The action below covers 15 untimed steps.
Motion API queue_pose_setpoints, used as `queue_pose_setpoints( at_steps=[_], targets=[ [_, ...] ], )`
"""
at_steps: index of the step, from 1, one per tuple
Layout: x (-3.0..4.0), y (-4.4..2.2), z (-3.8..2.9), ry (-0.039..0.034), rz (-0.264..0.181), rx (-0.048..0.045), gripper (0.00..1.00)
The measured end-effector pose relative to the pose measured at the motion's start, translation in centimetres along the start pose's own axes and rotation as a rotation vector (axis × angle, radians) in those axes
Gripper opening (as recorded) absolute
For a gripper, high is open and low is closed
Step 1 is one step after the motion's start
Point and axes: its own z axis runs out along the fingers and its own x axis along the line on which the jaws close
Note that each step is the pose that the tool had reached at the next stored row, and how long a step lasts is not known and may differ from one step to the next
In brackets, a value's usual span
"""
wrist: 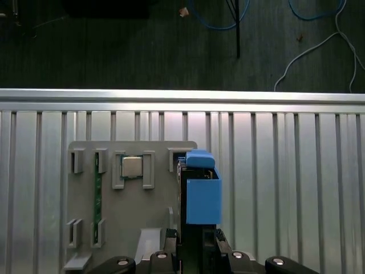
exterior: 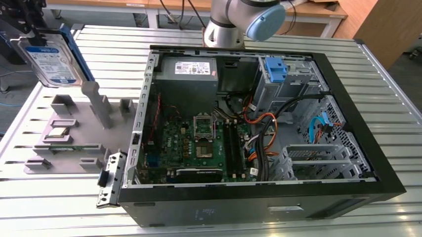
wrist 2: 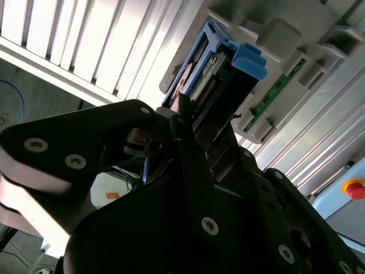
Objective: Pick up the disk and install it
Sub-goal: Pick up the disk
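The disk [exterior: 51,61], a silver drive with a blue-and-white label in a blue caddy, hangs upright in the air at the exterior view's far left. It is lifted off the grey fixture plate [exterior: 79,131]. My gripper [exterior: 31,35] is shut on its upper end. In the second wrist view the black fingers [wrist 2: 185,142] clamp the disk [wrist 2: 219,77] from both sides. The first wrist view looks down on the caddy's blue edge [wrist: 202,194], held by the gripper [wrist: 197,242] over the fixture plate [wrist: 154,211].
An open black computer case [exterior: 369,148] lies to the exterior view's right of the plate, with a grey power supply [exterior: 188,69], a motherboard and a blue bracket [exterior: 275,69] in the drive cage. The plate holds a chip [wrist: 132,166] and a green memory stick [wrist: 97,194]. Beyond the table edge lies floor with cables.
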Motion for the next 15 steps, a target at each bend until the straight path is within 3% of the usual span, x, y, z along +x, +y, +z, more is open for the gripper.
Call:
queue_pose_setpoints(
  at_steps=[2,15],
  targets=[
    [-0.02,0.01,-0.24,0.0,0.0,0.0001,0.35],
    [-0.02,0.01,-0.26,0.0,0.0,0.0001,0.35]
  ],
)
